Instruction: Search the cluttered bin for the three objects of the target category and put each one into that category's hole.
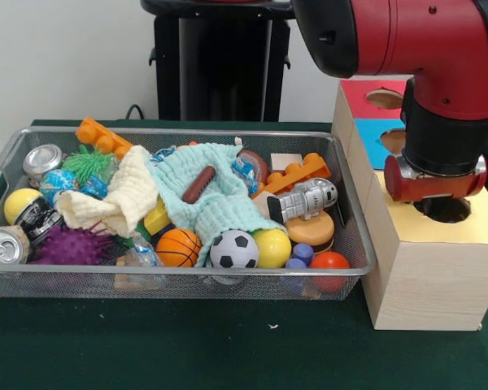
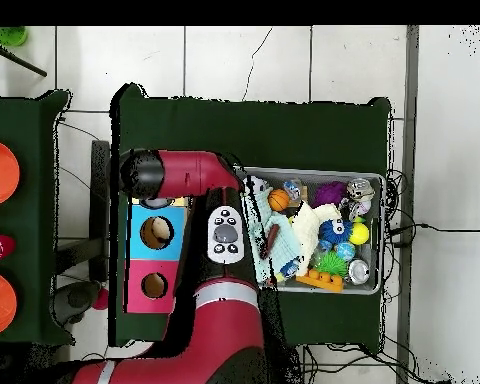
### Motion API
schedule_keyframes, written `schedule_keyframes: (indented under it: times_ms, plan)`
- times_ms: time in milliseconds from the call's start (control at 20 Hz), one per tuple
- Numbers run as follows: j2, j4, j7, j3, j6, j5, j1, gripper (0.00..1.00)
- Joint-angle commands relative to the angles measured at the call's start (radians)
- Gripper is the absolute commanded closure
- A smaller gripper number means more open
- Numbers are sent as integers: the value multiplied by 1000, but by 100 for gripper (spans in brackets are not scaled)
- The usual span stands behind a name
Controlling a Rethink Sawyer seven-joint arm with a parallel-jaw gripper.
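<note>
Over the yellow top of the wooden box [image 1: 429, 268], at the right of the scene, the gripper [image 1: 436, 185] sits directly above that section's round hole [image 1: 443, 210]; it is closed, but whether it is holding anything cannot be told. The box shows three holes: red, blue and yellow sections. Left of it, the wire bin [image 1: 354, 236] holds clutter: a soccer ball [image 1: 233, 249], basketball [image 1: 179, 247], two cans, two cloths, a purple spiky ball [image 1: 67, 244].
</note>
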Motion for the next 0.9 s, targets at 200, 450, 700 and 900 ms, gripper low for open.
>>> schedule_keyframes:
  times_ms: [200,450,700,900]
  plan:
    - [-157,94,49,1,272,-28,-12,100]
    - [-163,56,153,-60,110,-57,9,100]
    - [-200,-1,165,-83,219,-43,13,100]
    - [-228,-29,134,-77,280,-33,6,100]
